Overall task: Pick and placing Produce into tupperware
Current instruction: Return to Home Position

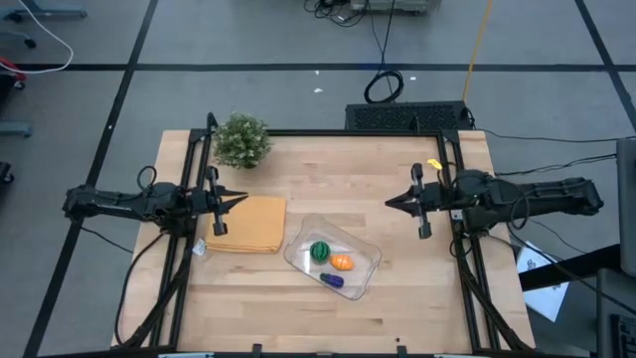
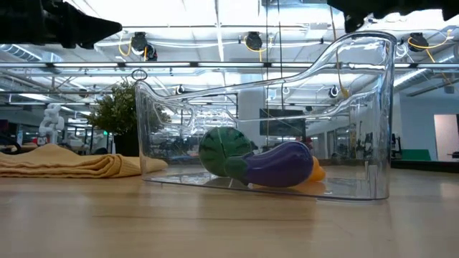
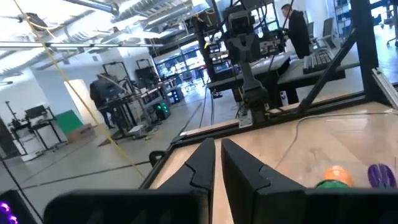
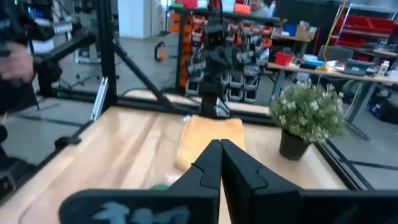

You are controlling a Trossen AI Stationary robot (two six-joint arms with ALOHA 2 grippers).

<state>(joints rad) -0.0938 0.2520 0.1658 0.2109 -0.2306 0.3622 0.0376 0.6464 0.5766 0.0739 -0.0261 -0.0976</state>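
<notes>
The clear tupperware (image 1: 367,267) stands on the table at centre near. Inside it lie the green striped ball (image 1: 319,251), the orange oval (image 1: 342,263) and the blue-purple piece (image 1: 331,280); they also show in the low view, the purple piece (image 2: 283,165) in front of the orange one (image 2: 316,169). My left gripper (image 1: 241,200) is shut and empty at the table's left, above the tan pad. My right gripper (image 1: 391,202) is shut and empty at the right, level with the left.
A folded tan pad (image 1: 248,224) lies left of the tupperware. A potted green plant (image 1: 241,140) stands at the far left. A small yellow piece (image 1: 433,164) lies at the far right. Black frame rails run along the left and right edges. People show in the room beyond.
</notes>
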